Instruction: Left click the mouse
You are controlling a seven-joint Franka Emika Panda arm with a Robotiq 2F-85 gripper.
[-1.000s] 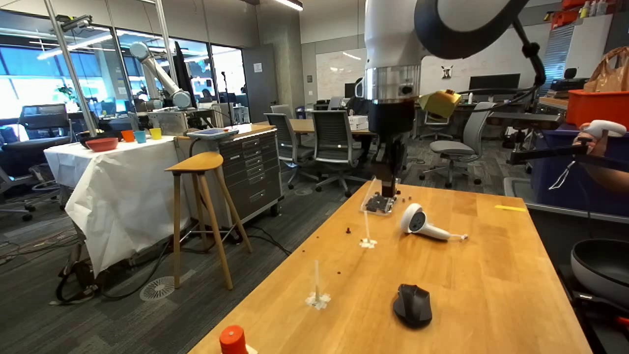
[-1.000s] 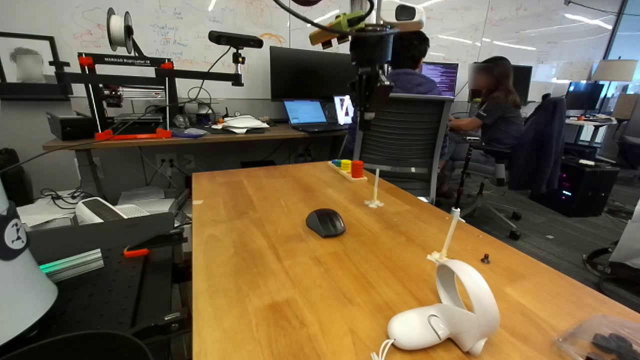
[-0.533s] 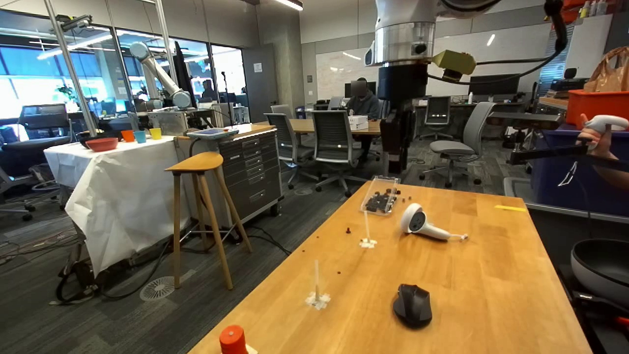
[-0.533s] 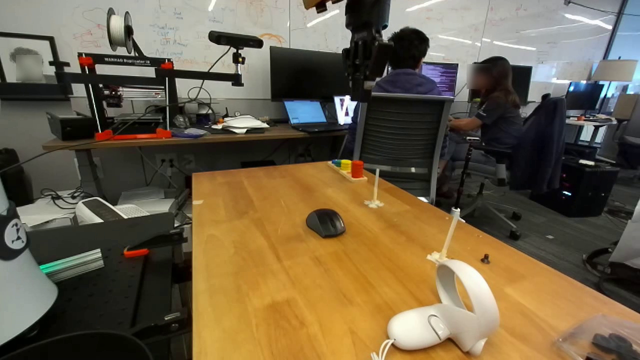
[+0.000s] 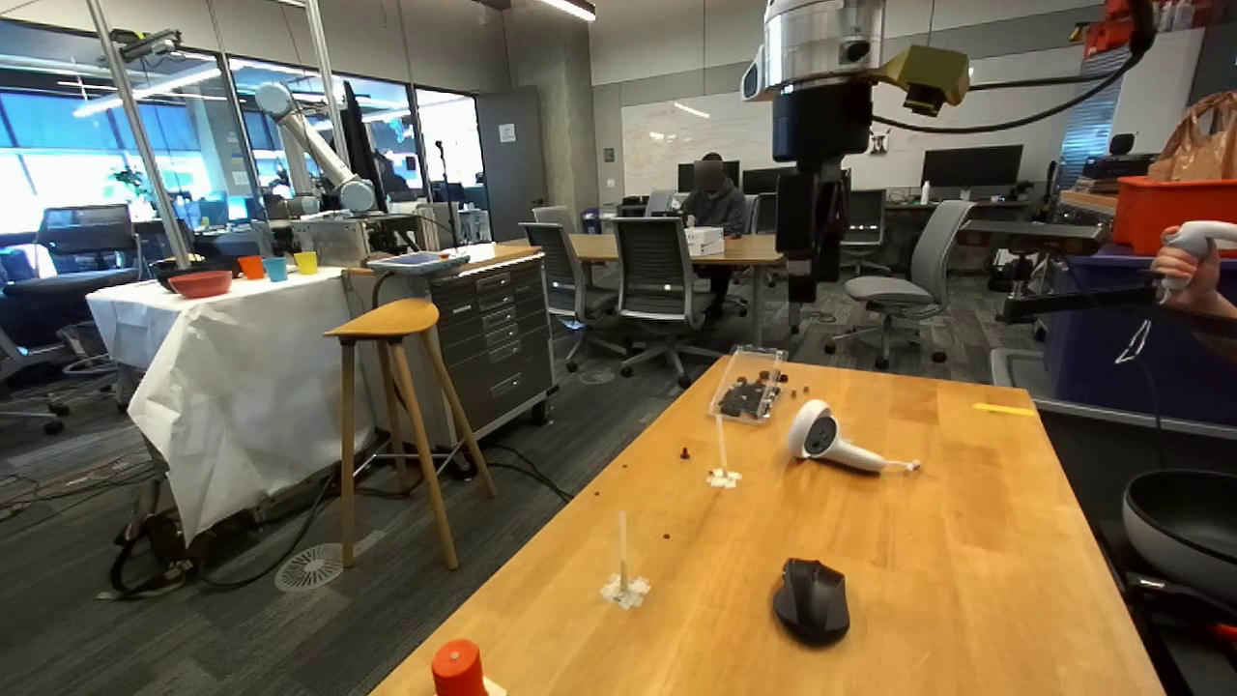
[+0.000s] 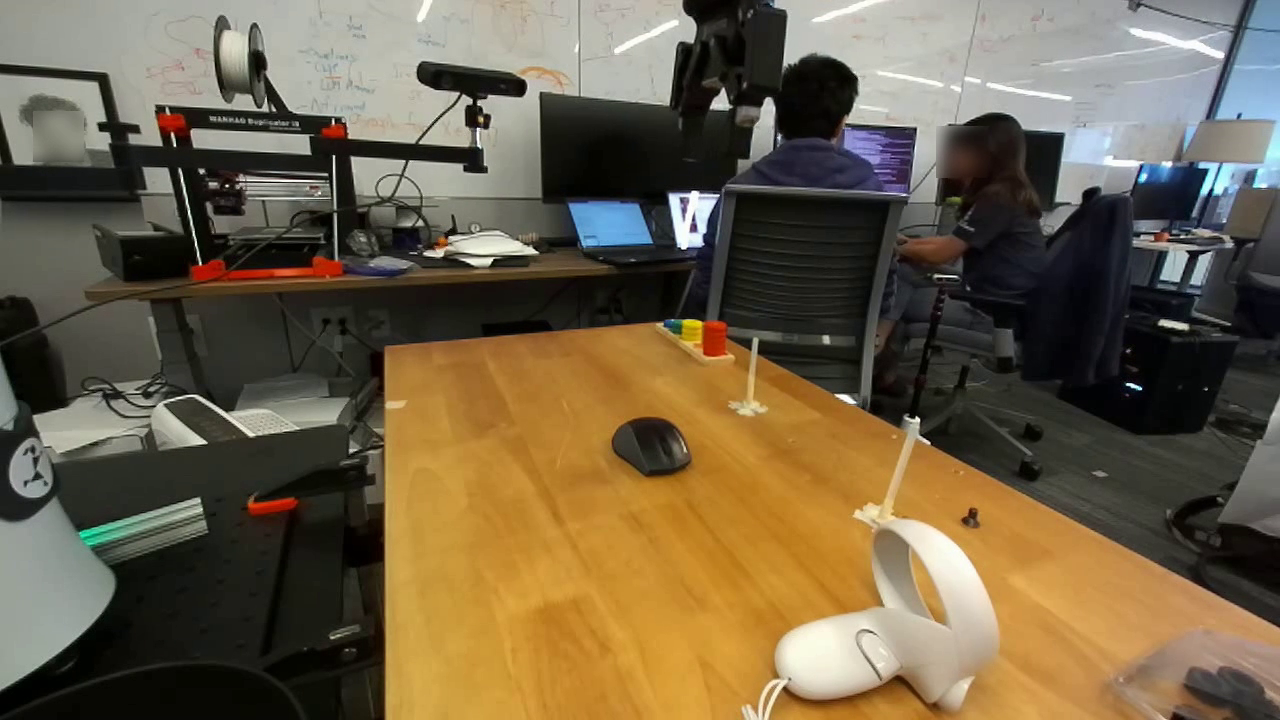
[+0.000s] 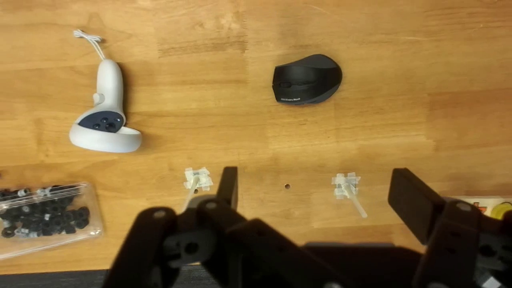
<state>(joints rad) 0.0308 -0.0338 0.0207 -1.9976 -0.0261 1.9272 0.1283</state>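
While your claw (image 7: 315,179) hangs well above the tabletop (image 7: 236,132): its fingers (image 7: 412,198) stand wide apart with nothing between them, so coming down like that you would likely straddle the mouse (image 7: 309,78) or land one tip on bare tabletop; draw them together before pressing.
White sticks (image 7: 355,201): two stand roughly upright, close under you in the wrist view; how much clearance you have I cannot tell. A straight drop could knock them, so cross them high.
Mouse: it lies on the tabletop beyond the sticks, touching nothing else; with nothing bracing it, a slanting push could skid it.
Left button (image 7: 291,93): it looks to be the half nearer the sticks, marked with small white lettering (image 7: 290,99); the scroll wheel (image 7: 285,85) sits just beside it, so a slight misaim could turn the wheel instead.
White controller (image 7: 109,102): it lies well apart from the mouse, off its button end; only a low sideways sweep should meet it.
Clear box (image 7: 94,216): it holds small black parts (image 7: 52,218), near the tabletop's edge; snag it and they may scatter.
Ring stacker (image 6: 692,333): it sits near the opposite end; an overshoot could strike it.
Chair (image 6: 805,270): it stands by the edge in an exterior view, with a seated person (image 6: 815,160); avoid any wide swing that way.
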